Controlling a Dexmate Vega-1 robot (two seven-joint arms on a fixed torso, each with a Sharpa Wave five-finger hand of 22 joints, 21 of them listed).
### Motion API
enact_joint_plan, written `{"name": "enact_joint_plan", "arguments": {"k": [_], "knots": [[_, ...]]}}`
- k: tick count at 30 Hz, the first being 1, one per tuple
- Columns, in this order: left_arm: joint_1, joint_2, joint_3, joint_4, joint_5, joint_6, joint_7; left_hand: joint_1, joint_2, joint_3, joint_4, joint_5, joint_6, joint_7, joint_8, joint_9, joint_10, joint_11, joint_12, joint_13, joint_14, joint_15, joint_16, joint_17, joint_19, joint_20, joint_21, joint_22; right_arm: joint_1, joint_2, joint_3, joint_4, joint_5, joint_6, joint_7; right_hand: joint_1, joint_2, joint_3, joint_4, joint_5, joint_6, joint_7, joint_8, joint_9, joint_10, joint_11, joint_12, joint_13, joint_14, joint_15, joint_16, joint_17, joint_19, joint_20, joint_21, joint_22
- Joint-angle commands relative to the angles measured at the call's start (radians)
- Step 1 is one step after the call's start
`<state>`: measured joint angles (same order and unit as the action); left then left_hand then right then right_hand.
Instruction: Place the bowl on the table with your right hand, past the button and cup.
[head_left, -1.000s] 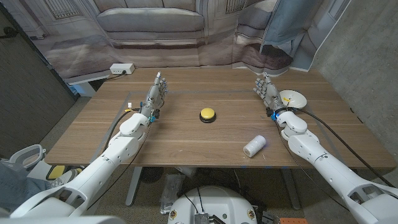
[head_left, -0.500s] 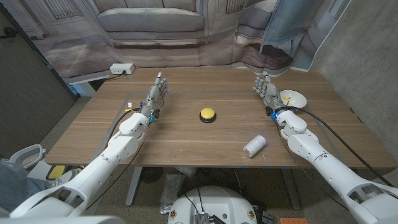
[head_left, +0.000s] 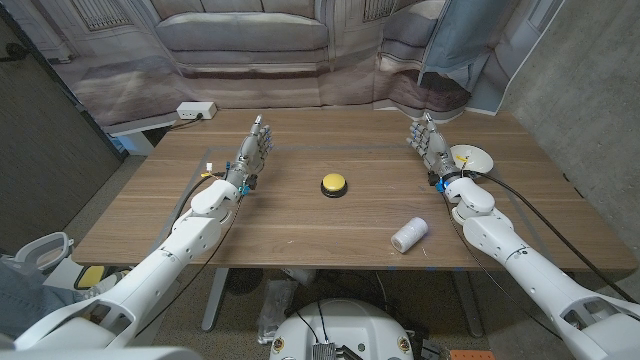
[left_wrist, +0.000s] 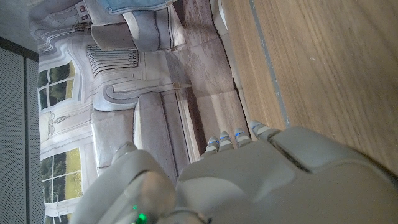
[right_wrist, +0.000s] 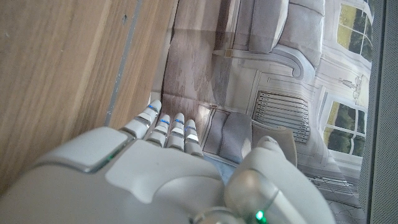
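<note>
White plastic fingers (head_left: 424, 133) on the right hand (head_left: 430, 148) are stretched out straight and a bit apart, holding nothing; the left hand (head_left: 250, 155) looks the same. Both seem to be held on edge above the table (head_left: 300, 225), which reads to me like a waiting pose.

Going outward from the right hand: the white bowl (head_left: 470, 158) sits just beside it at about 3 o'clock, near the table's right edge, with something small and yellowish in front of it I can't make out. The yellow button (head_left: 334, 184) is at the table's middle, and the white cup (head_left: 409, 234) lies tipped on its side at roughly 5 o'clock from the button, toward the near edge. So the bowl is already right by the hand that's meant to take it, my guess is that's deliberate.

The head view gives the whole layout. The right wrist view adds a close look along the back of the hand (right_wrist: 155, 174), fingertips extended over bare wood with a printed backdrop beyond; the left wrist view does likewise for its hand (left_wrist: 261, 180).
</note>
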<state>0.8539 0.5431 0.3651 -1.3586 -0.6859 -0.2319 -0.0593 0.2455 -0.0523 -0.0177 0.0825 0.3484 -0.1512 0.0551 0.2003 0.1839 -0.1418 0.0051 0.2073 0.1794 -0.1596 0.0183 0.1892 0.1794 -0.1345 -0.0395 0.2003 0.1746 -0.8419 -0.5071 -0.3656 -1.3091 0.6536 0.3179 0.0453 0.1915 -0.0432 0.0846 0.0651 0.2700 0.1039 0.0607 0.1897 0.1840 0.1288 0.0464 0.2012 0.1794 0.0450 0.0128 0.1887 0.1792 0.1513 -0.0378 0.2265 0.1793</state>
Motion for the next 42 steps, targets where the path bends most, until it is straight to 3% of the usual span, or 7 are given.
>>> {"name": "enact_joint_plan", "arguments": {"k": [1,15,42], "knots": [[0.009,0.007,0.001,-0.024,0.002,0.014,0.011,0.009,0.008,0.000,0.004,0.006,0.006,0.001,0.008,0.001,0.007,0.001,0.004,0.006,0.010,0.001,0.006,0.002,0.004,-0.046,0.006,0.005,-0.003,-0.007,0.006,-0.007,0.000,0.021,0.016,0.014,0.002,0.003,-0.005,0.005,0.013,-0.003,0.009,0.002,0.010,0.000,0.009,0.002,0.012,0.000,0.005,0.005,0.012,-0.039,0.004,0.006],[0.006,0.015,0.007,-0.050,0.007,0.041,0.023,0.015,0.015,0.000,0.003,0.008,0.009,0.001,0.006,0.001,0.011,0.002,0.004,0.006,0.015,0.001,0.005,0.002,0.007,-0.041,0.006,0.005,0.001,-0.028,0.012,-0.003,-0.011,0.035,0.032,0.019,0.005,0.002,-0.008,0.005,0.023,-0.007,0.012,0.002,0.018,-0.004,0.011,0.002,0.018,0.000,0.005,0.005,0.017,-0.038,0.002,0.006],[0.006,0.008,0.011,-0.063,0.012,0.034,0.030,0.022,0.024,-0.002,0.002,0.009,0.014,0.002,0.004,0.001,0.014,0.004,0.002,0.006,0.018,0.005,0.003,0.002,0.008,-0.039,0.004,0.005,-0.047,-0.078,0.043,-0.069,0.002,0.032,0.032,0.023,0.008,-0.001,-0.011,0.002,0.035,-0.011,0.013,0.003,0.030,-0.004,0.014,0.003,0.032,-0.004,0.006,0.006,0.030,-0.036,0.001,0.007]]}}
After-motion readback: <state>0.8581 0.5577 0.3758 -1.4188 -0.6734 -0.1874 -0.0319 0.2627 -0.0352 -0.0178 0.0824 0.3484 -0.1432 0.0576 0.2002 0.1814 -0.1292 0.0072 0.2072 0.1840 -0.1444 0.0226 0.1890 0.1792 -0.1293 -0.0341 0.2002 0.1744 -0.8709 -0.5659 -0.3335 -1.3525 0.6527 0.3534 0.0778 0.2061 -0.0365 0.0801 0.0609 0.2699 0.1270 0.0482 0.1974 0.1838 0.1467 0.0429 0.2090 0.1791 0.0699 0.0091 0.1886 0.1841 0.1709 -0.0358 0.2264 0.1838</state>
